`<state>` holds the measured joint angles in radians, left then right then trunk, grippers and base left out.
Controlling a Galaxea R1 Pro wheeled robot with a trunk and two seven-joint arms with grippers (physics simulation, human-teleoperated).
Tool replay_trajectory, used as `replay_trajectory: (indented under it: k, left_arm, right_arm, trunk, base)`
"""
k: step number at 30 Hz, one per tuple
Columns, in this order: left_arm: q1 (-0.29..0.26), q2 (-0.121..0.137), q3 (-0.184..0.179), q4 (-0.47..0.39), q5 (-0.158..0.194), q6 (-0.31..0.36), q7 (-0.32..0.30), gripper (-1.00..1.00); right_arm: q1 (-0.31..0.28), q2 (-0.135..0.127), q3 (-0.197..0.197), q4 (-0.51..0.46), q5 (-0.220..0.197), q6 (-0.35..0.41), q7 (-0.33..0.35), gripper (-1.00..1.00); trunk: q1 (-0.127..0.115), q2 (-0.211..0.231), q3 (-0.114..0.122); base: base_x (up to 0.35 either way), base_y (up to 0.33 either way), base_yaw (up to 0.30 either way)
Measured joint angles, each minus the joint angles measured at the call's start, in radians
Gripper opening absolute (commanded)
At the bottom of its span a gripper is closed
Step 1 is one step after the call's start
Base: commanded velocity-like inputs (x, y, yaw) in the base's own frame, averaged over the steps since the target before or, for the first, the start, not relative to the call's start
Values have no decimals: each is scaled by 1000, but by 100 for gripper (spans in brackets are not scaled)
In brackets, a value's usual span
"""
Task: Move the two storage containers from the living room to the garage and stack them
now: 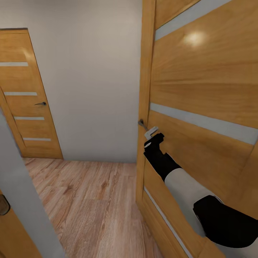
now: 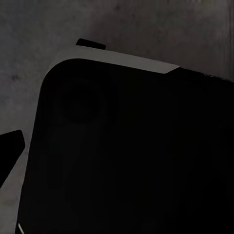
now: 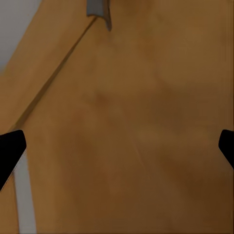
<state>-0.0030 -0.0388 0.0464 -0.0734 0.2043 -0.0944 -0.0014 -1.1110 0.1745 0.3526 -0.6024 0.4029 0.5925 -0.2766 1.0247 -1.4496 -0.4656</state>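
Rt forearm (white shell, black elbow) fills lower right of head view, reaching up-left to the rt gripper at the near door, mid-frame. Gripper sits just beside the lever handle, below and right of it; contact w/ the handle can't be confirmed. Rt wrist view: 2 dark fingertips at opposite frame edges, so jaws spread wide, nothing between them but door wood; handle at top of that frame, outside the jaws.

Lt gripper: lt wrist view dark, mostly a black rounded body w/ pale rim over grey speckled surface; 1 fingertip at left edge. Jaw state can't tell.

Storage containers: none seen; where they are can't be told. Robot looks en route, door step in hand.

Surroundings: wood-plank floor lower centre, pale wall ahead, 2nd door w/ own handle at upper left, grey wall edge lower left.

Risks (judgement):
- Jaws off the lever → closing now grabs air or scrapes the panel.
- Pushing w/ fingertips on the panel instead of the lever → arm loads up.
- Door swing vs. forearm/base: narrow hall, arm lies close along the door face; could jam.
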Motion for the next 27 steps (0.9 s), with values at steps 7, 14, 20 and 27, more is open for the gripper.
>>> replay_trajectory:
  k: [7, 14, 20, 27]
  left_arm:
    - [0, -1, 0, 0, 0, 0, 0, 100]
    - [0, 1, 0, 0, 0, 0, 0, 100]
    - [0, 1, 0, 0, 0, -2, 0, 100]
    - [0, 1, 0, -1, 0, -2, 0, 100]
  right_arm:
    - [0, 0, 2, -8, 8, -2, -1, 100]
    - [0, 0, 4, -14, 16, 0, 1, 100]
    - [0, 0, 4, -15, 15, 7, 0, 100]
    - [0, 0, 3, -15, 14, 6, -2, 100]
  trunk:
    - [0, 0, 0]
    - [0, 0, 0]
    - [0, 0, 0]
    - [0, 0, 0]
  base:
    - [157, -99, 0]
    - [149, -68, 0]
    - [61, -6, 0]
    - [108, 0, 0]
